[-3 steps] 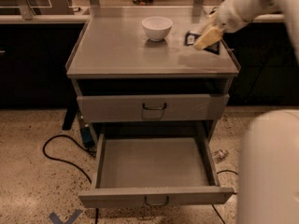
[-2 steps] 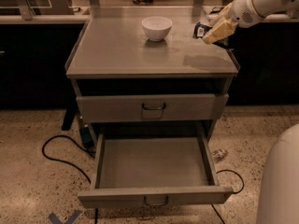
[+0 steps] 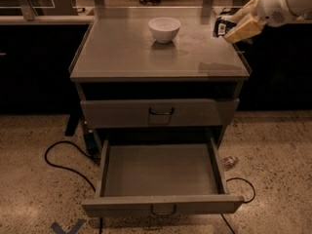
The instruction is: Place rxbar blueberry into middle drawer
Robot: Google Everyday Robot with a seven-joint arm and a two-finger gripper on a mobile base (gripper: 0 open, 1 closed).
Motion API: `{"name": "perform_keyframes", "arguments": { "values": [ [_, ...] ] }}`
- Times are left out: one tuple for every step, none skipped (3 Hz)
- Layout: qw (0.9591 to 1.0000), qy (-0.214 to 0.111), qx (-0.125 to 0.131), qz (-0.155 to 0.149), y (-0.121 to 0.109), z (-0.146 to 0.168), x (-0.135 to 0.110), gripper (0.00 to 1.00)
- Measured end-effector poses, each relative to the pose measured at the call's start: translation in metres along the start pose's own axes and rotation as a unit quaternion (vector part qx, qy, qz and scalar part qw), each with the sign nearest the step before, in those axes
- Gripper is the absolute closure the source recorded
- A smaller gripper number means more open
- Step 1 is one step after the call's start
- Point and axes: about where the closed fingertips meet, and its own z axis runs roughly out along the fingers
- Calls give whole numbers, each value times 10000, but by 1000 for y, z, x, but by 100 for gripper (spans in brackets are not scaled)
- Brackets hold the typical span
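My gripper (image 3: 233, 27) is at the upper right, above the cabinet top's right edge, shut on the rxbar blueberry (image 3: 222, 27), a small dark bar with white label marks held off the surface between the tan fingers (image 3: 242, 31). The middle drawer (image 3: 162, 203), wide and grey with a small dark handle at front centre, stands pulled open and empty below the closed upper drawer front (image 3: 160, 112). The gripper is well above and to the right of the open drawer.
A white round bowl (image 3: 164, 29) sits on the grey cabinet top (image 3: 126, 52) at the back centre. Black cables (image 3: 61, 160) lie on the speckled floor left and right of the cabinet. A small clear object (image 3: 229, 161) lies on the floor at the right.
The gripper has lifted the bar off the cabinet top and moved it up and to the right. The arm has swung out of the lower right of the view.
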Motion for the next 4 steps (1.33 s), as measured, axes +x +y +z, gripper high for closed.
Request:
{"name": "perform_keyframes", "arguments": {
  "values": [
    [9952,-154,748,-604,39,-95,-33,100],
    [9955,-152,727,-594,39,-93,-32,100],
    [9969,5,449,-647,68,-80,-13,100],
    [9957,10,397,-842,114,-75,7,100]
  ]
}}
